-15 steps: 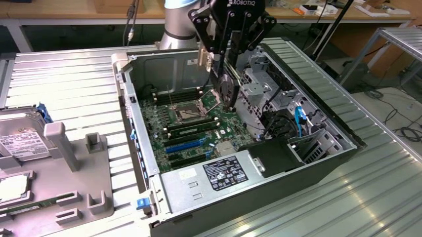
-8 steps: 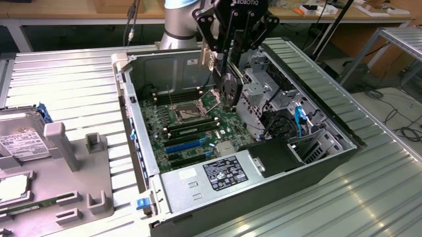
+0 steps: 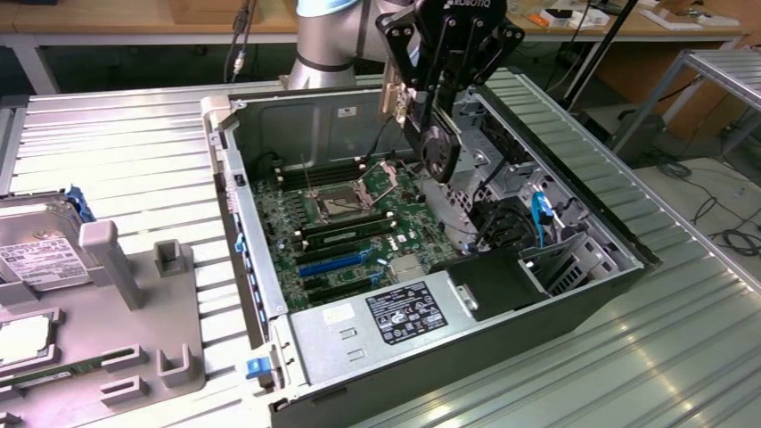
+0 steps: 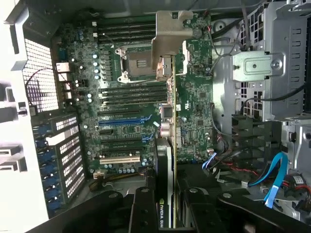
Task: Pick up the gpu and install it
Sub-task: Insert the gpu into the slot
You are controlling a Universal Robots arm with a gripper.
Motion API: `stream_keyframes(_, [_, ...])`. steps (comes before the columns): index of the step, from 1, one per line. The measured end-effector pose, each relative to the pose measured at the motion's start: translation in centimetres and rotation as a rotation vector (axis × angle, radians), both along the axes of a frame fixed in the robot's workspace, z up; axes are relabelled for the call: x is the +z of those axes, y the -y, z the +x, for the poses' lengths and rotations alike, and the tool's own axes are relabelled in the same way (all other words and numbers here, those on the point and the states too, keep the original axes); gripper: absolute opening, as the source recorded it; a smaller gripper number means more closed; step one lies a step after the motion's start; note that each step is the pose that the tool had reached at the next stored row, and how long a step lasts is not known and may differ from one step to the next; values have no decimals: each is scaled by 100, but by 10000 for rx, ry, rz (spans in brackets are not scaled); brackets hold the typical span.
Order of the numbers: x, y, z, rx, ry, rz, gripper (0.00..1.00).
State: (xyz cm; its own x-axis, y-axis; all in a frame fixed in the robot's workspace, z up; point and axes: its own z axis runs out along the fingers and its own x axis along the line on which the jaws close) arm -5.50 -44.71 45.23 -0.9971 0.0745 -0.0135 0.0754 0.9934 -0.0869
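Hand (image 3: 437, 94) grips gpu (image 3: 440, 156) over mobo (image 3: 280, 218), drive cage (image 3: 514, 153) & blue cable (image 3: 541, 214) close beside.

Hanging the gpu (image 3: 439, 153) from the hand (image 3: 429, 102) over open room above the motherboard (image 3: 280, 214); narrowing toward the drive cage (image 3: 505, 156) and blue cables (image 3: 541, 218) at the exterior view's right; closing at the power supply (image 3: 380, 316).

The gpu (image 3: 437, 153) is matt black, its bracket (image 4: 170, 39) dull bare metal
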Motion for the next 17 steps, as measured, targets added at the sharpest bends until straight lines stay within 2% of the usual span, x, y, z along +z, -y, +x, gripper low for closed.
stream_keyframes(17, [0,0,-20,103,-1,0,27])
